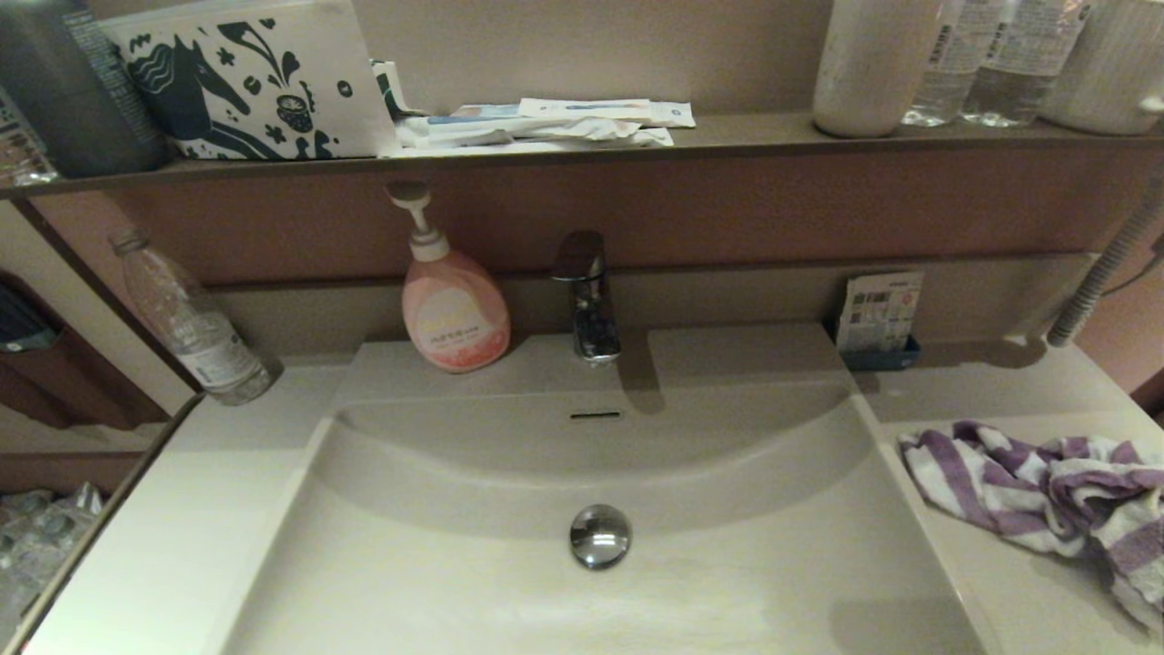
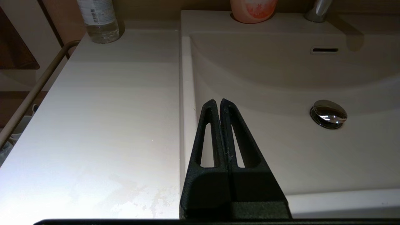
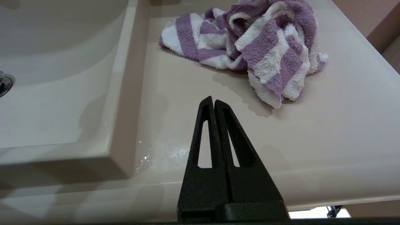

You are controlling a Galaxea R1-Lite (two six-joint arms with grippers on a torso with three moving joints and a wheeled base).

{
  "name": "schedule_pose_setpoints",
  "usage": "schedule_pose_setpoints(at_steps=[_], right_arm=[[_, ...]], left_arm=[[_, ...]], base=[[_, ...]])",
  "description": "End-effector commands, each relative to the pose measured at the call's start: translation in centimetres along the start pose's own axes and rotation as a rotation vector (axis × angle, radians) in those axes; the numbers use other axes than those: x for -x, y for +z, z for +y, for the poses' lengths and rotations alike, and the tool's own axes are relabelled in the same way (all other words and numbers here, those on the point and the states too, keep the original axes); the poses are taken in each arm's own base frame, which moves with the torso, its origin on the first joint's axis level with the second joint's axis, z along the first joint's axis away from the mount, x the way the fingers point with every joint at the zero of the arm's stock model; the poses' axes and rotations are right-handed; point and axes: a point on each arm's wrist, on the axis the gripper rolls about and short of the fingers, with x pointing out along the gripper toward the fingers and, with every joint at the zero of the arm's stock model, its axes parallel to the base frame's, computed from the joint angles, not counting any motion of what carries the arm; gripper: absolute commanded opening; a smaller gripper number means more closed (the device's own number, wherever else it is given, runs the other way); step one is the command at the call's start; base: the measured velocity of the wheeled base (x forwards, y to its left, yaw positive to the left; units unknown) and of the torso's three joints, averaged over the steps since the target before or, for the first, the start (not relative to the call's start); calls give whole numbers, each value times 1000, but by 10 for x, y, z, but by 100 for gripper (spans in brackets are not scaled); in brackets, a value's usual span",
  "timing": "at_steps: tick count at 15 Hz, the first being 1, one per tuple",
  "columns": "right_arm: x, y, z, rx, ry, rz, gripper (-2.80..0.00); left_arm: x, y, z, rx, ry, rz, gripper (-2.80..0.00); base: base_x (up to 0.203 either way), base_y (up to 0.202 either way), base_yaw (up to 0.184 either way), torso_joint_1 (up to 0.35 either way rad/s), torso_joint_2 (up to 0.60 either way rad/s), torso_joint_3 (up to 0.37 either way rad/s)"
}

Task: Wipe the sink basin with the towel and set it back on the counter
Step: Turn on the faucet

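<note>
The purple-and-white striped towel lies crumpled on the beige counter right of the sink basin. The basin's chrome drain plug and slot overflow are bare. My right gripper is shut and empty, hovering over the counter's front part, short of the towel. My left gripper is shut and empty above the basin's left rim. Neither arm shows in the head view.
A chrome tap and a pink soap pump bottle stand behind the basin. A clear water bottle stands at the back left. A small card holder is at the back right. The dark shelf above carries bottles and packets.
</note>
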Motion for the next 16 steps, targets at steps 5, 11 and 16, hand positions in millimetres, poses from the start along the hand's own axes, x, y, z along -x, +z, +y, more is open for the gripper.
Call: schedule_pose_setpoints(at_steps=[5, 11, 16], right_arm=[[0, 0, 0, 0, 0, 0, -280], [0, 0, 0, 0, 0, 0, -280], [0, 0, 0, 0, 0, 0, -280]], left_arm=[[0, 0, 0, -3, 0, 0, -280], [0, 0, 0, 3, 1, -2, -280], [6, 22, -1, 30, 19, -79, -280]], base=[[0, 0, 0, 0, 0, 0], [0, 0, 0, 0, 0, 0], [0, 0, 0, 0, 0, 0]])
